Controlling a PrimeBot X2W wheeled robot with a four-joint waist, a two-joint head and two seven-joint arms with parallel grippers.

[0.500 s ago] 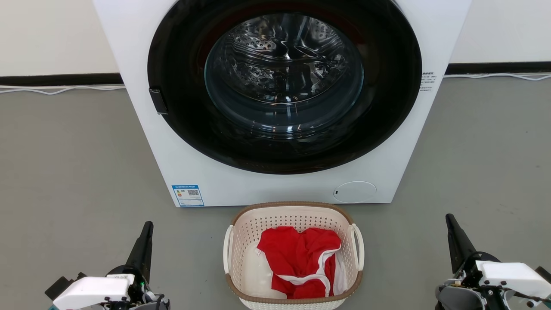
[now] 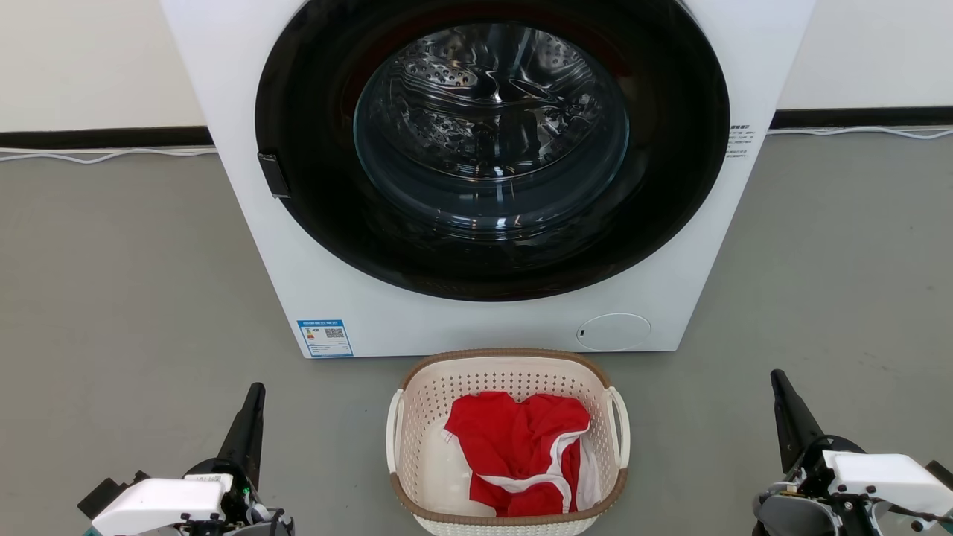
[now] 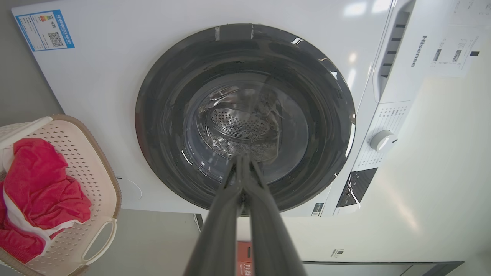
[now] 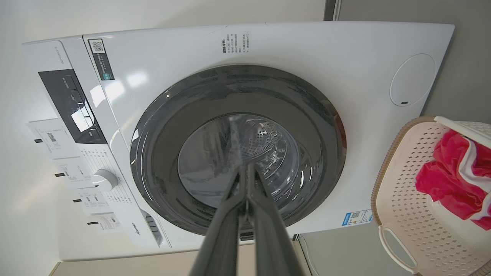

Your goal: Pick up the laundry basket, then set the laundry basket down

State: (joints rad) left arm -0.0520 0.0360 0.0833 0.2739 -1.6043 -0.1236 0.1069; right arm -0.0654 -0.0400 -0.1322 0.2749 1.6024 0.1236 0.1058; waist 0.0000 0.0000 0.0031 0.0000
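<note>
The basket (image 2: pixel 491 378) stood on the floor (image 2: pixel 134 298) just before the washer (image 2: pixel 447 327), close under its lower front edge and about midway between the two arms. A red garment (image 2: pixel 514 439) lay bunched inside, toward the basket's right wall. That spot probably suited loading, since the washer's round door (image 2: pixel 491 268) rose directly behind it. The basket's white loop handles (image 2: pixel 392 439) sat on its two sides, one turned toward each arm. That looked like the reason the arms waited to either side rather than in front.

The left gripper (image 2: pixel 255 391) hung high over the floor, well apart from the left handle. Its long dark fingers were pressed together with no gap, and nothing was between them. The right gripper (image 2: pixel 778 380) matched it on the other side, clenched and empty, equally clear of the right handle. Both pointed toward the washer, and in each wrist view the fingers met at the tips against the door glass.

Neither gripper touched the basket, so the lift seemed not yet begun. The jaws would have to part before taking a handle or the rim.
</note>
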